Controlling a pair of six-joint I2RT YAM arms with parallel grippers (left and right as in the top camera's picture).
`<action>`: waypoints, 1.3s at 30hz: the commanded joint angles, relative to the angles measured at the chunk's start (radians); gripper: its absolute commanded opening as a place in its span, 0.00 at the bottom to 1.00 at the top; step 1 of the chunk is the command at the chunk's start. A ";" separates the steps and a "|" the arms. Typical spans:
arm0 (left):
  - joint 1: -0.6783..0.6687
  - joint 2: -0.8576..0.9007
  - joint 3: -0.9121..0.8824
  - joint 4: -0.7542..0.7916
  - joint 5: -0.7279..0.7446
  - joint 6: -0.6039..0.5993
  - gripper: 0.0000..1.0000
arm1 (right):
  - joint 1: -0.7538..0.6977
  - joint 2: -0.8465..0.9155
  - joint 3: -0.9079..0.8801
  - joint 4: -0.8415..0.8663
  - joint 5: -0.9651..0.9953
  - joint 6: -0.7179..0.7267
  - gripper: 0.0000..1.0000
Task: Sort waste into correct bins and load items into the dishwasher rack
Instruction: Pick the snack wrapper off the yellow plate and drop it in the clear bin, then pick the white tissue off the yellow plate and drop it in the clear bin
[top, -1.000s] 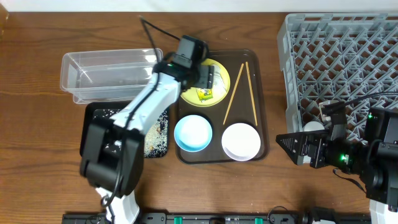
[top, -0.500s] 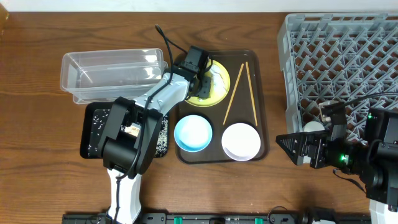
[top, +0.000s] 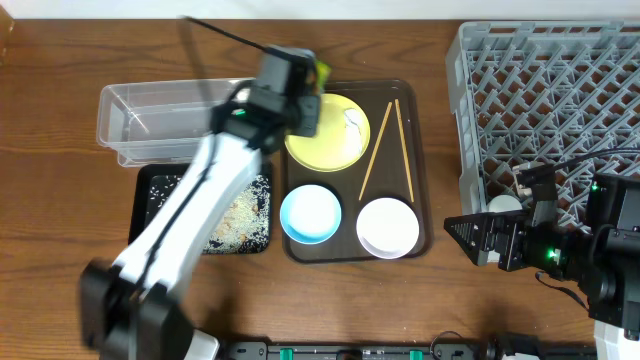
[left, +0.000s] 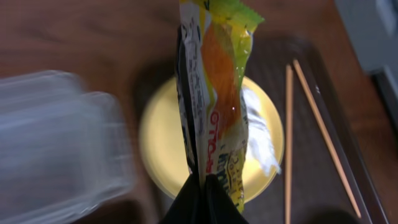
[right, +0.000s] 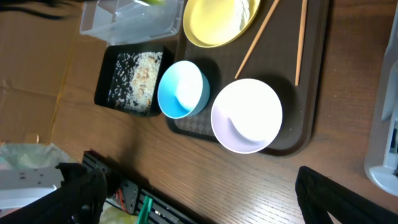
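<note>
My left gripper (top: 308, 88) is shut on the green-orange-yellow wrapper (left: 217, 93) and holds it in the air above the left edge of the yellow plate (top: 328, 135), near the clear tub (top: 170, 120). The white paper scrap (top: 352, 122) lies on the plate. Two chopsticks (top: 385, 150), the light-blue bowl (top: 310, 214) and the white bowl (top: 387, 227) sit on the brown serving tray (top: 421, 130). The black tray (top: 150, 200) holds rice grains and crumbs (top: 242, 215). My right gripper (top: 470, 240) is open and empty, raised beside the grey rack (top: 550, 90).
The clear tub stands just behind the black tray at the left. A small white object (top: 505, 205) sits at the rack's near left corner. In the right wrist view the bowls (right: 245, 115) lie ahead of the open fingers (right: 205, 205).
My left gripper has lifted the wrapper off the yellow plate and moved up and left toward the clear tub. The right arm has not moved.
</note>
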 joint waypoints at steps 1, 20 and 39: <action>0.062 -0.015 0.004 -0.051 -0.181 -0.003 0.06 | 0.005 -0.002 0.006 -0.002 -0.005 -0.014 0.95; 0.144 0.014 0.047 -0.053 0.023 0.014 0.68 | 0.005 -0.002 0.006 -0.005 -0.005 -0.015 0.95; -0.142 0.391 0.026 0.178 0.089 0.094 0.68 | 0.005 -0.002 0.006 -0.004 0.006 -0.015 0.96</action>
